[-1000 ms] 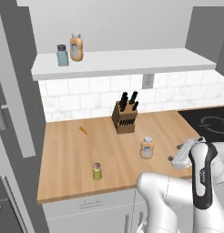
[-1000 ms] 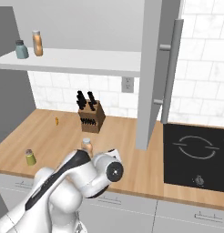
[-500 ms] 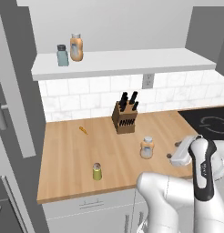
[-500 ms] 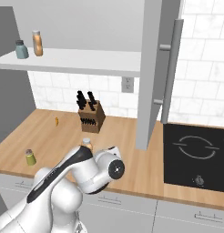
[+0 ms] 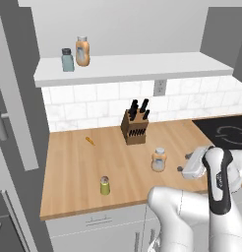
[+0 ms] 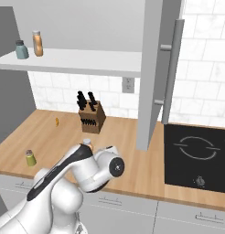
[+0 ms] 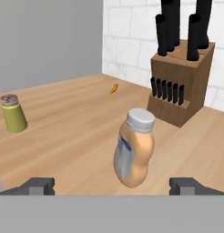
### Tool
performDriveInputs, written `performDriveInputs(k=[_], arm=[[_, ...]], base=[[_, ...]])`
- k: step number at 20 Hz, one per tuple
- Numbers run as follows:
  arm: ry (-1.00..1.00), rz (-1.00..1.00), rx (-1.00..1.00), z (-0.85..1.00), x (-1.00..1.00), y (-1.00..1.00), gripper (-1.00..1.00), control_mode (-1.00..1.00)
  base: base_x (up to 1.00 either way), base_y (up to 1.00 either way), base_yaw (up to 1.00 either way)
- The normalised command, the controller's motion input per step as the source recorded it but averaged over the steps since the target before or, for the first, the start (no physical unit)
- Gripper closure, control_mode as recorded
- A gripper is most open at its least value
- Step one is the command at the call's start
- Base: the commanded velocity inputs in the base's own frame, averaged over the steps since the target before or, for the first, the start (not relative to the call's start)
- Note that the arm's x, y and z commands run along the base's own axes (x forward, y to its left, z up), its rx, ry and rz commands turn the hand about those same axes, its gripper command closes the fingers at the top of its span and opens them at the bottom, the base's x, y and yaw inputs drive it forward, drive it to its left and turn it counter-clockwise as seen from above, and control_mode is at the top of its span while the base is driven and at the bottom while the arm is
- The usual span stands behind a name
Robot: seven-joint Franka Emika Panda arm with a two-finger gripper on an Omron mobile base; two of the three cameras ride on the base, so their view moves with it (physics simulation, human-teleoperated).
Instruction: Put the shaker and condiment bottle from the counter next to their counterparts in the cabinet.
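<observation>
Two items untouched on counter [image 5: 74, 167]. Gripper [image 7: 111, 185] has swung nearer, now squared on condiment bottle [image 7: 133, 149], jaws fully open, empty. Grasp looks next; shaker [image 7: 13, 113] near front edge.

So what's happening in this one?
The robot arm is lining up on the condiment bottle, which stands upright on the counter in front of the open gripper's fingertips but ungripped. The shaker waits near the counter's front edge, left of the bottle. Their counterparts already stand on the cabinet shelf. A knife block sits behind the bottle.
</observation>
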Motion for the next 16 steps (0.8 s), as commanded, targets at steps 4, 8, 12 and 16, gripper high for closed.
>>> performDriveInputs(k=[4, 8, 12, 16], arm=[[-0.1, 0.0, 0.0, -0.25, 0.09, 0.25, -1.0, -1.0], [-0.07, 0.0, 0.0, -0.33, 0.18, 0.36, -1.0, -1.0], [0.0, 0.0, 0.0, -0.34, 0.22, 0.46, -1.0, -1.0], [0.0, -0.06, 0.0, -0.18, 0.19, 0.41, -1.0, -1.0]], base=[[0.0, 0.0, 0.0], [0.0, 0.0, 0.0], [0.0, 0.0, 0.0], [0.0, 0.0, 0.0]])
